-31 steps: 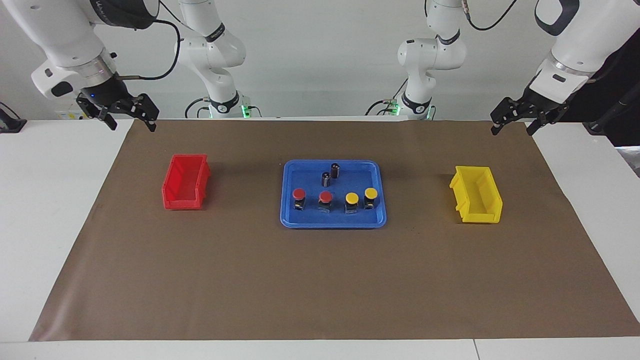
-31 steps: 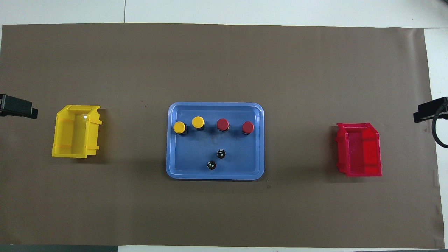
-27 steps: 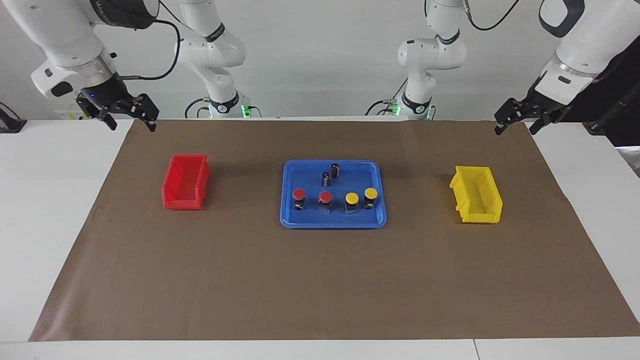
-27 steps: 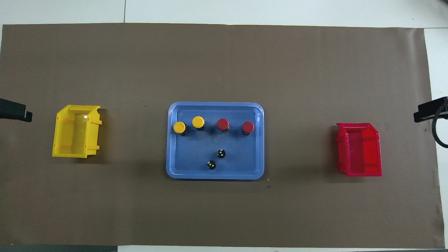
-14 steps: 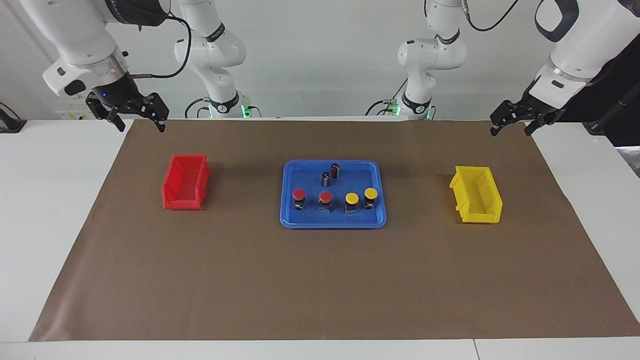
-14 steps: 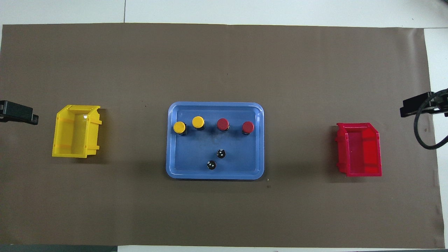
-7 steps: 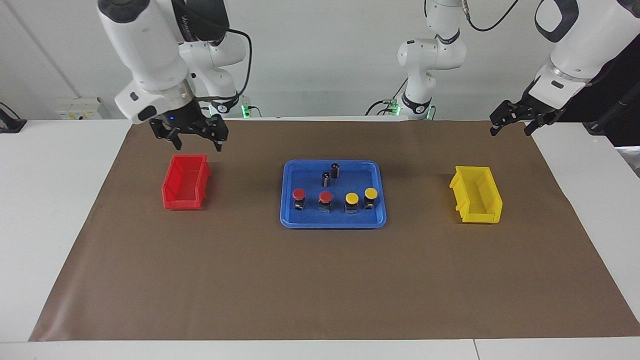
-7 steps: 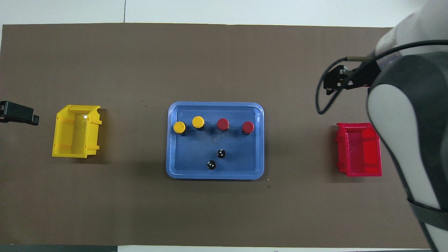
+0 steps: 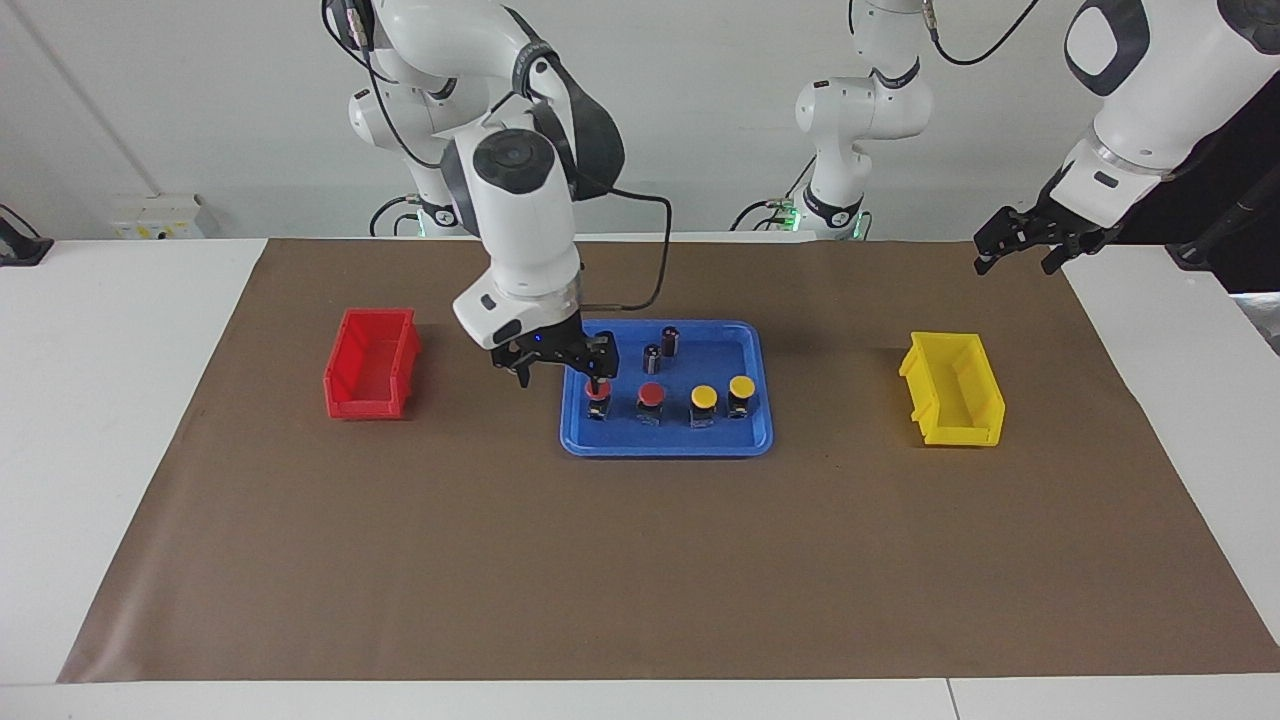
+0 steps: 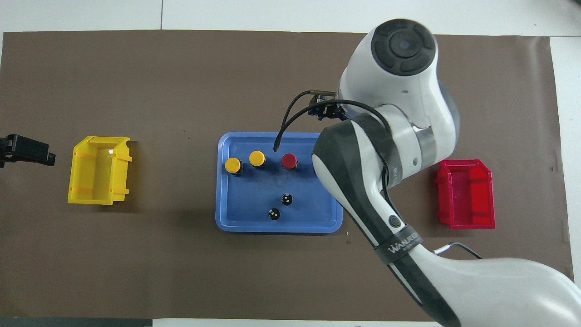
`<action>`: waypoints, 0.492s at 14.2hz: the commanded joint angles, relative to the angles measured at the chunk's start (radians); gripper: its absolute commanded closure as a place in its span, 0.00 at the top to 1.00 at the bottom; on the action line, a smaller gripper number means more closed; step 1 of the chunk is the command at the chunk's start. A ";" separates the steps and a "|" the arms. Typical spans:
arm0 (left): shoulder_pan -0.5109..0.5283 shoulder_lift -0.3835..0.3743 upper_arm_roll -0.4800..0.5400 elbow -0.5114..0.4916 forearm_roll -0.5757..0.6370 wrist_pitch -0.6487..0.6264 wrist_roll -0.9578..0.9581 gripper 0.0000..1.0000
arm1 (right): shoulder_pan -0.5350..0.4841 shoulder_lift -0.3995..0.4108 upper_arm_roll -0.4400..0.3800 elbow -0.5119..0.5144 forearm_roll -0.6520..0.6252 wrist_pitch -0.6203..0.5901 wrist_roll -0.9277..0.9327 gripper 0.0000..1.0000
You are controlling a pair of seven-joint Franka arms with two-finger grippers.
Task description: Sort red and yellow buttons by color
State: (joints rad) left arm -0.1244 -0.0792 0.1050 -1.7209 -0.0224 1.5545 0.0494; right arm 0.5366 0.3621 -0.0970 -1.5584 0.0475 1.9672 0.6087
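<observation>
My right gripper (image 9: 560,383) hangs over the blue tray (image 9: 665,452), at the tray's end toward the right arm. Two dark cylinders (image 9: 670,340) (image 9: 651,358) stand upright in that tray, near my tool, toward the left arm's end. The red bin (image 9: 365,407) sits near my tool, toward the right arm's end. The yellow bin (image 9: 955,435) is well apart from it. All rest on a brown mat (image 9: 640,560).

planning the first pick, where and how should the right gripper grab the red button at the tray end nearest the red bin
Grip the red button from straight above, closing on its black-and-silver body just under the domed cap. It stands upright in the blue tray, and the cap is rounded, likely slippery. The right gripper hangs open above it; the neighbouring red button leaves room.
</observation>
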 commanded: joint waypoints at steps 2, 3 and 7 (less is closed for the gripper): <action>-0.118 -0.053 -0.004 -0.118 -0.001 0.120 -0.167 1.00 | 0.034 -0.035 -0.001 -0.161 0.008 0.128 0.048 1.00; -0.164 -0.044 -0.004 -0.130 -0.001 0.139 -0.222 1.00 | 0.034 -0.034 0.000 -0.179 0.008 0.146 0.046 1.00; -0.294 -0.037 -0.005 -0.227 -0.001 0.287 -0.403 1.00 | 0.059 -0.031 0.000 -0.253 0.011 0.190 0.049 0.89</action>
State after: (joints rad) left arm -0.3720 -0.0921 0.0884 -1.8675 -0.0232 1.7565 -0.2856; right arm 0.5845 0.3623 -0.0971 -1.7447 0.0484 2.1231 0.6472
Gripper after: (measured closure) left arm 0.000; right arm 0.084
